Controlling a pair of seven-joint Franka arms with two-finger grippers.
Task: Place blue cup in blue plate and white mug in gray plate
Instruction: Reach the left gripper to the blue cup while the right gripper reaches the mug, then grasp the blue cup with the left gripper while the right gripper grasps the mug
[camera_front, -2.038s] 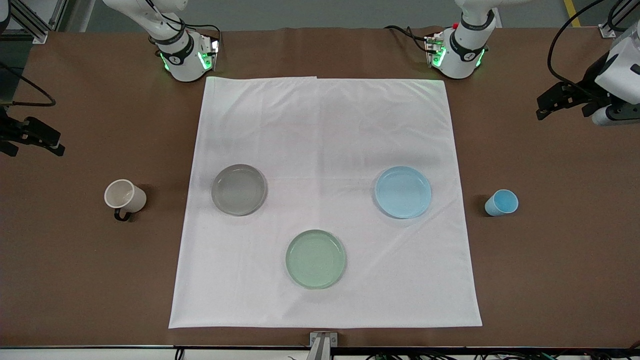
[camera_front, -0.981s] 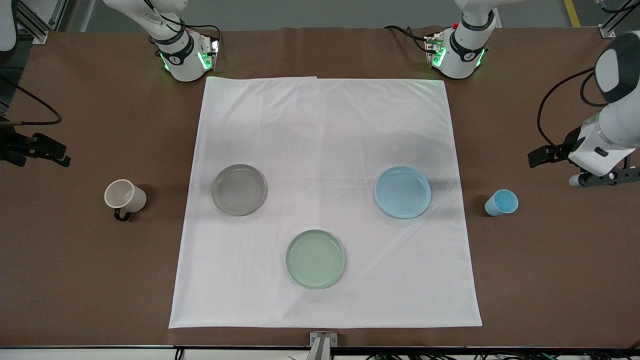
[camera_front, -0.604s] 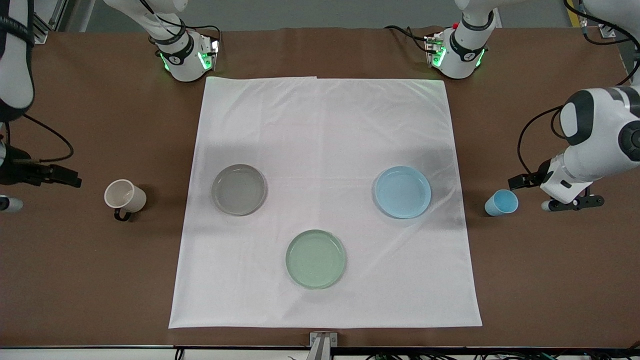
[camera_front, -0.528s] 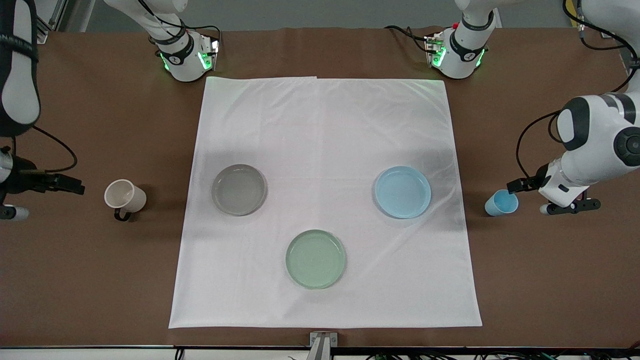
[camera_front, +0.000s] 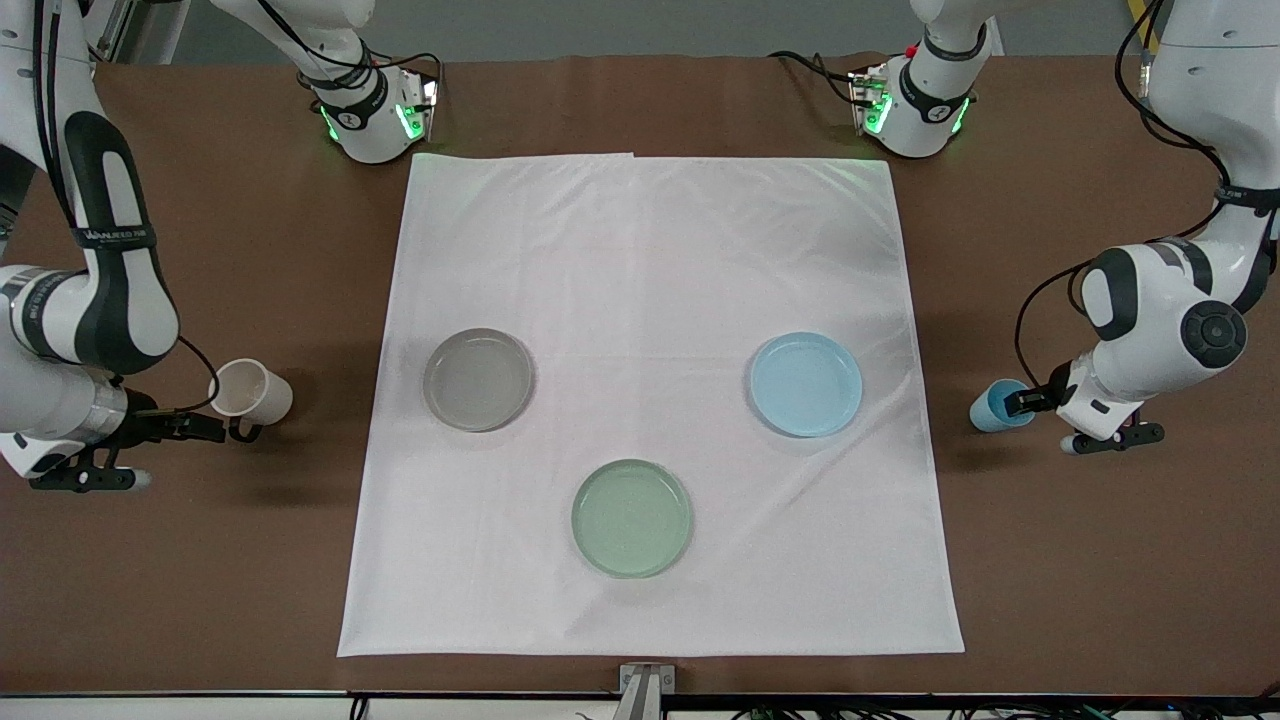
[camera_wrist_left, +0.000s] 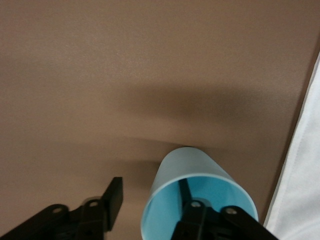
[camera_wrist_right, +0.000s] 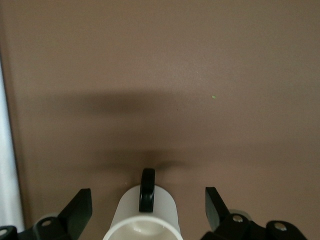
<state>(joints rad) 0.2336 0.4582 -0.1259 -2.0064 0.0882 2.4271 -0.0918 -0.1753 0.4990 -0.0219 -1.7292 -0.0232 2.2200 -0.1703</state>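
The small light blue cup (camera_front: 992, 406), brighter blue inside, and the cream mug (camera_front: 246, 387) with its dark loop handle stand upright near opposite table ends, where the spread left hand (camera_front: 1022, 402) and spread right hand (camera_front: 205, 427) have now come down to straddle them.

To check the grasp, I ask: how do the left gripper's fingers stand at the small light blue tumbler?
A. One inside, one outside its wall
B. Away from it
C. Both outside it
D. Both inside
A: in the left wrist view one finger sits inside the blue cup, the other outside.
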